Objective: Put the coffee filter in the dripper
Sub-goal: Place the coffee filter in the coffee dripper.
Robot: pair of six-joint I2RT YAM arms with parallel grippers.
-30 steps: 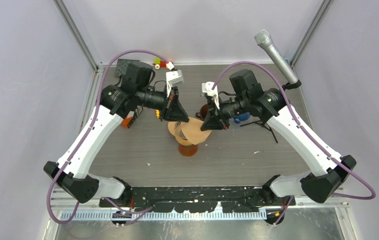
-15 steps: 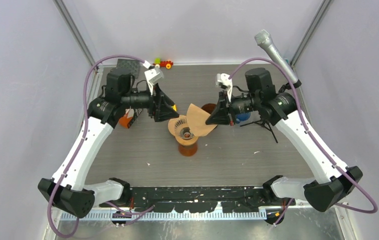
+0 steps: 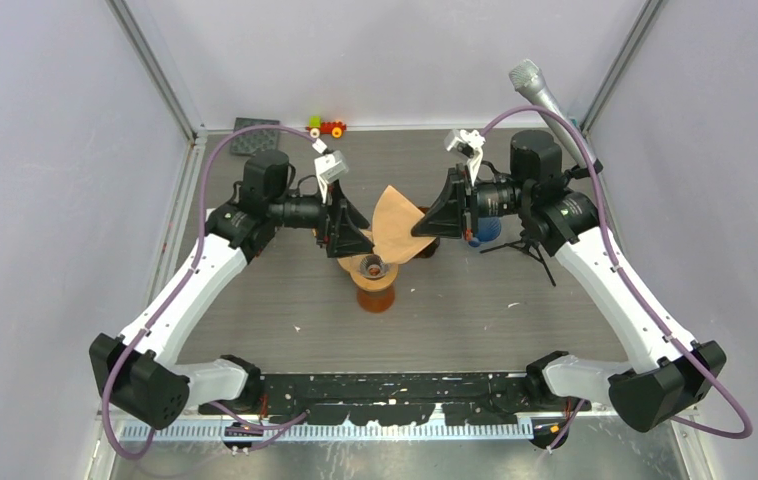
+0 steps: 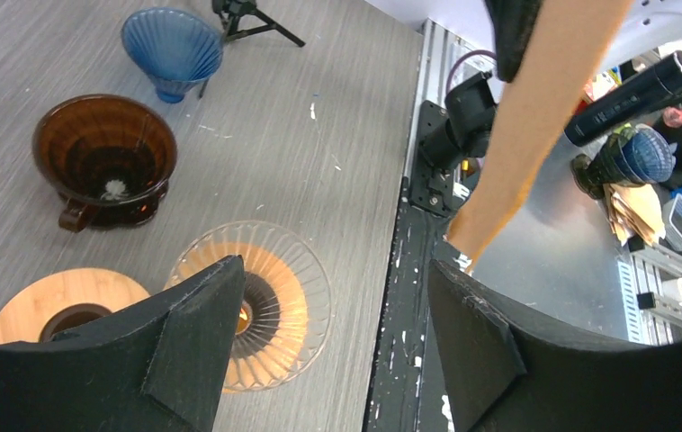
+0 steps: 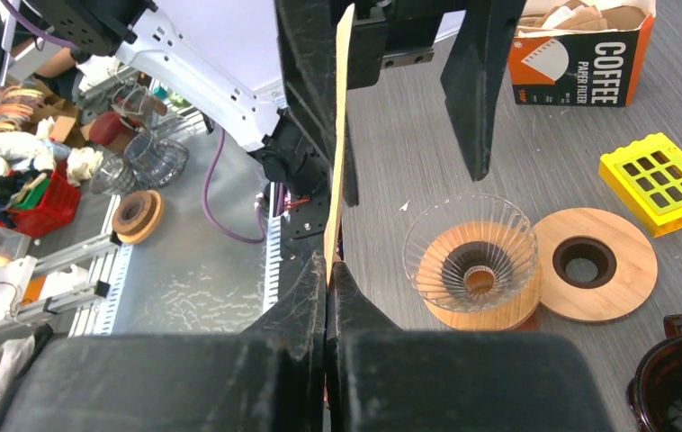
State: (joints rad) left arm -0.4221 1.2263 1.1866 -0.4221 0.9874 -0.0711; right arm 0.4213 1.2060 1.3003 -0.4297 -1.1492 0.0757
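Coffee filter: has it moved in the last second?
Yes. The coffee filter, pinched in the right gripper, has shifted off the clear dripper toward the far side, uncovering its mouth.

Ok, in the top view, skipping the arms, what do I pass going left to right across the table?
Black pad → small toy → coffee filter → blue dripper → microphone.

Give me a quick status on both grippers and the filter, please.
Right gripper shut on filter, held up near dripper, not in yet. Left gripper open, close by. Dripper empty.
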